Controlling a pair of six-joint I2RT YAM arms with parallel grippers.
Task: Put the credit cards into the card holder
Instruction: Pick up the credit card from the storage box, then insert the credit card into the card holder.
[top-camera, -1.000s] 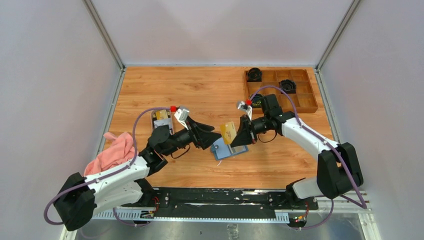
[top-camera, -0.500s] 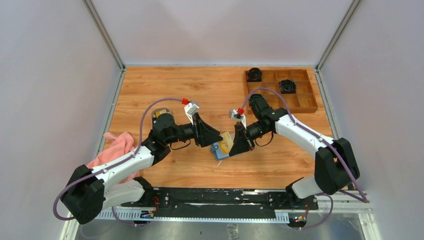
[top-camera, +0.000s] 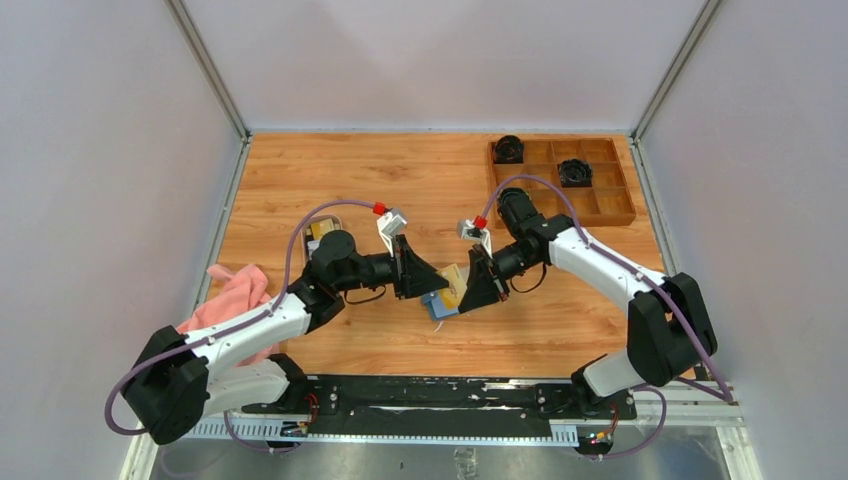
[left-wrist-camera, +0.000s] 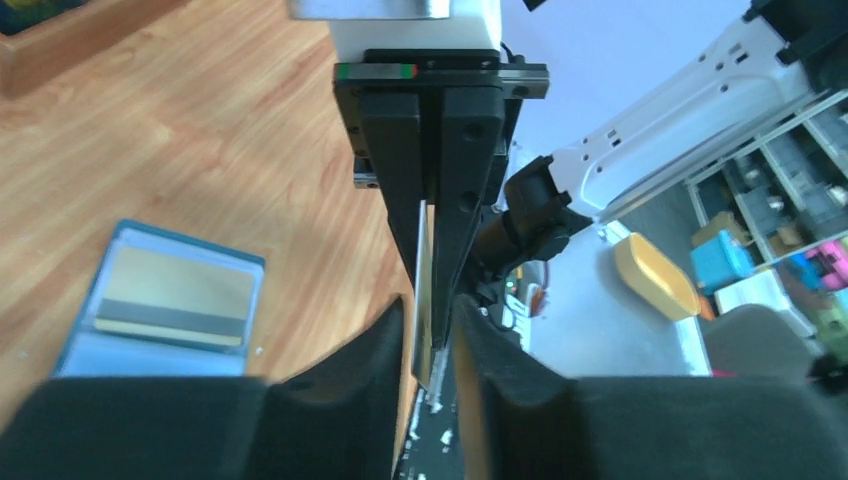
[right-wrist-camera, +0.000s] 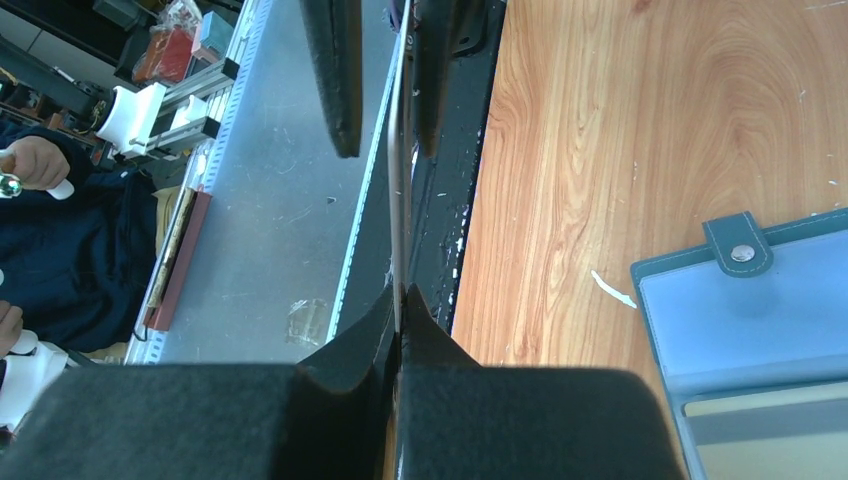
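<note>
**Top view:** My left fingers (top-camera: 430, 284) and right fingers (top-camera: 470, 288) meet tip to tip high above the open teal card holder (top-camera: 437, 306) on the bench (top-camera: 400, 170). A yellowish credit card (top-camera: 455, 280) stands on edge between them. A pink cloth (top-camera: 235, 297) lies well left of the card holder, and a wooden compartment tray (top-camera: 605, 205) sits far behind it to the right.

**Left wrist:** My left fingers stand narrow on either side of the card's edge (left-wrist-camera: 424, 270), with a sliver of gap showing. The card holder (left-wrist-camera: 90, 345) lies open beside them, a beige card (left-wrist-camera: 175, 295) in its pocket.

**Right wrist:** My right fingers are pinched tight on the card. The card holder's snap button (right-wrist-camera: 742, 254) shows just to the right.
</note>
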